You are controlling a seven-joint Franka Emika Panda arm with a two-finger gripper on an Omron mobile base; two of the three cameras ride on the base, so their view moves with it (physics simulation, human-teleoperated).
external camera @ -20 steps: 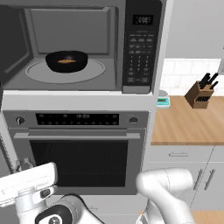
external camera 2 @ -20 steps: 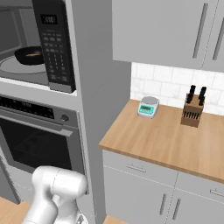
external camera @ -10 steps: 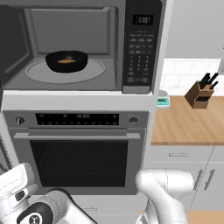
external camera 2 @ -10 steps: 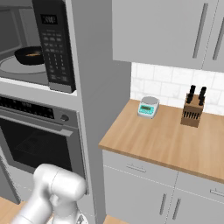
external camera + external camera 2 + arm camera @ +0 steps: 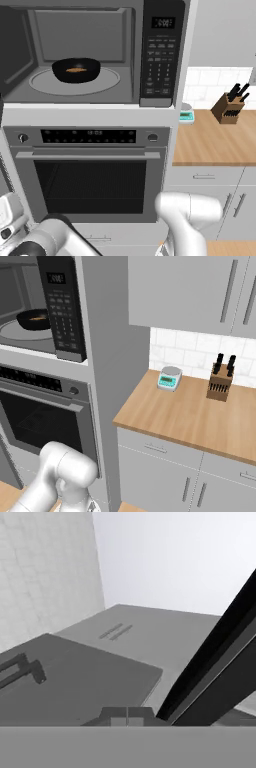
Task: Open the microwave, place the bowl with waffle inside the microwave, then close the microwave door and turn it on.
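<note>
Gripper shut, apparently empty; bowl with waffle inside microwave.

No legible text anywhere.

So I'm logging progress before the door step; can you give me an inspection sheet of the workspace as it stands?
Surface: wooden counter right of the appliance column, holding two small items.
Job's things: microwave stands open; the bowl with waffle sits on the turntable; the microwave door is swung out to the left, not yet closed.
Clutter: knife block and a small kitchen scale on the counter near the tiled wall.
Grippers: gripper has its jaws shut, holding nothing.
Cables: nothing seen.
Surroundings: oven below the microwave, grey cabinets above the counter and drawers beneath it.
</note>
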